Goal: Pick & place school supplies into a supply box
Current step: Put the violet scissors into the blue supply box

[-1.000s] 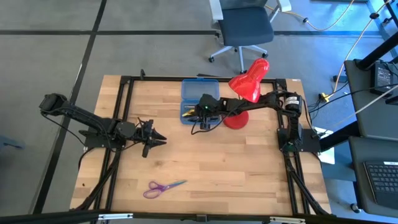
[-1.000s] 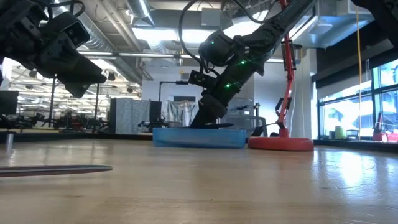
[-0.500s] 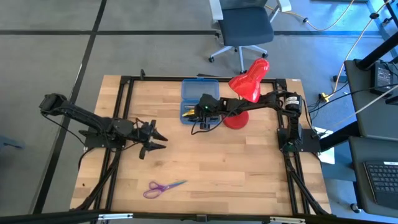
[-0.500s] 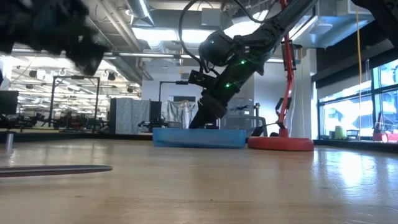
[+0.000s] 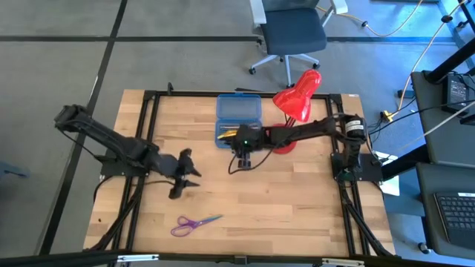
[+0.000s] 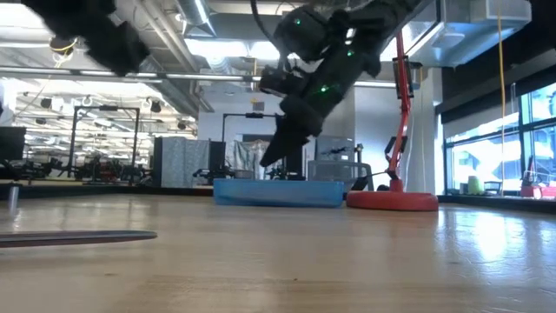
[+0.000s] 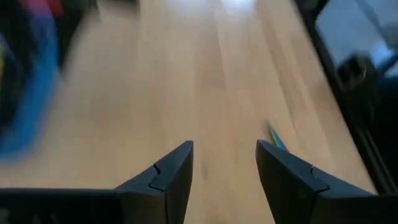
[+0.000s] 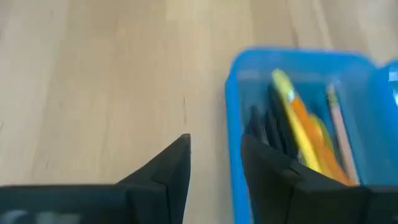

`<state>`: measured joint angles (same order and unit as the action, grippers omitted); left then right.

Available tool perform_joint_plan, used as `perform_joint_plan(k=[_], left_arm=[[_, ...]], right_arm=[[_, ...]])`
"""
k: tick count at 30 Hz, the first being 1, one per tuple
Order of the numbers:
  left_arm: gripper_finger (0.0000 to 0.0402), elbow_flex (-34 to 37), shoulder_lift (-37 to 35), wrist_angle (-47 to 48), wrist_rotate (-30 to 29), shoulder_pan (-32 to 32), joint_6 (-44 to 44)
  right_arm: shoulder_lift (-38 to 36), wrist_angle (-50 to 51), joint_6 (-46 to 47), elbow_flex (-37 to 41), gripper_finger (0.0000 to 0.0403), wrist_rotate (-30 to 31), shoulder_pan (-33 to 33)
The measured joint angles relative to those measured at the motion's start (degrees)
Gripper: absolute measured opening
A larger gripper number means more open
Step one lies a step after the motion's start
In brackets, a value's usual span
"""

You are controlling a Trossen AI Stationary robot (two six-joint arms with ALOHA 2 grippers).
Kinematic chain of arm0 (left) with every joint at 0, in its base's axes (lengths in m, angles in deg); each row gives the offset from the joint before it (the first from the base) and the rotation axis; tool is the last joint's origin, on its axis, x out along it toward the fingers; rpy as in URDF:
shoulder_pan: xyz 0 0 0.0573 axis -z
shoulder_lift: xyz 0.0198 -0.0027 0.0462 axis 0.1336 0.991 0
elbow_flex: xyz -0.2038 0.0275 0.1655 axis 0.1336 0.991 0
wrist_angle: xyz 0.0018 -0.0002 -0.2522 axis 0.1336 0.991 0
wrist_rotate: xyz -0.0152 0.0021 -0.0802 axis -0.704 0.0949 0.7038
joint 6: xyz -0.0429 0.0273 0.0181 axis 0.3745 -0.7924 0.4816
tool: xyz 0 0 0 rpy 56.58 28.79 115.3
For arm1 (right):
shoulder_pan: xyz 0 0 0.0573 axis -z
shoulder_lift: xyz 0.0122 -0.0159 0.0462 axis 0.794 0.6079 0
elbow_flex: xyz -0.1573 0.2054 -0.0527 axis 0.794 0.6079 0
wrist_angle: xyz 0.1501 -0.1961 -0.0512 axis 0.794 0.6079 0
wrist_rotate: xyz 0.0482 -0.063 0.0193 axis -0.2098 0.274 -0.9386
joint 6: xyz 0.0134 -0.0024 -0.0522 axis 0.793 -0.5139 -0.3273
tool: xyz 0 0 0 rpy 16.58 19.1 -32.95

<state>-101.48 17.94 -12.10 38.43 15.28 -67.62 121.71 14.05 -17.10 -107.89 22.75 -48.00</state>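
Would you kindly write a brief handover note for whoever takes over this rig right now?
Left tool: open, empty, above the bare table on its left half, between the supply box and the scissors.
Right tool: open, empty, just in front of the supply box.
Supply box: open at the table's far edge, beside the red lamp.
Done: pencils and pens lie inside the box.
Left: the purple-handled scissors lie near the front edge. They probably go in next, then perhaps the lid.
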Motion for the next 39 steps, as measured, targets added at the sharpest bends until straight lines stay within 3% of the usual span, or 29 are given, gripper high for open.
perform_joint_plan(k=[5,11,14,25,39], left_arm=[[0.0156,-4.96,10.58,8.22,5.15,6.09,16.3],[0.0133,-10.53,22.77,8.39,13.36,13.01,31.19],[0.0124,-14.56,28.27,8.1,14.03,15.83,36.21],[0.0103,-25.75,45.35,18.19,14.06,21.31,44.02],[0.0086,-26.58,48.56,21.53,13.61,21.33,45.18]], right_arm=[[-0.45,4.15,3.39,0.04,0.0145,6.51,-3.94],[-0.25,3.34,5.41,1.02,0.0145,13.25,-5.53],[-0.27,2.95,7.28,0.99,0.0145,13.73,-5.53],[-0.27,2.76,8.4,0.99,0.0145,13.73,-6.75],[-0.27,2.8,8.23,1.01,0.0145,13.71,-7.55]])
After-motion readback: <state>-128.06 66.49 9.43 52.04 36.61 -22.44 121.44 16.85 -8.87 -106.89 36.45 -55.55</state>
